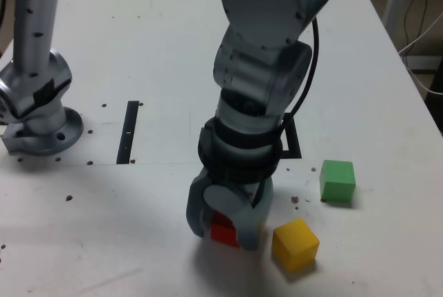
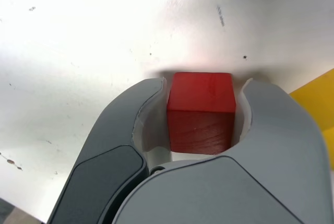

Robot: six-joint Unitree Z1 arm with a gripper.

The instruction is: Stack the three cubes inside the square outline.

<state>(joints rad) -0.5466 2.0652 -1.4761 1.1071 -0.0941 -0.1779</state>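
While the wrist view crops the yellow cube (image 2: pixel 319 101), exterior shows all.

Lab-type workspace, robot test bench.
Jointed grey arm (image 1: pixel 252 96) over a broad white tabletop (image 1: pixel 104 221), centre of the exterior view. Second arm-like upright and round base (image 1: pixel 43 131) at that view's left edge. Surface marked: black strip (image 1: pixel 128 132) left of centre, part of a black outline (image 1: pixel 292 138) right of centre, small dark specks dotted about. Plain coloured blocks, green (image 1: pixel 338 181) and yellow (image 1: pixel 295 244), lower right; red (image 1: pixel 225 230) low centre. Loose cables (image 1: pixel 417 34), upper right. Scuffs on the white surface in the wrist view.
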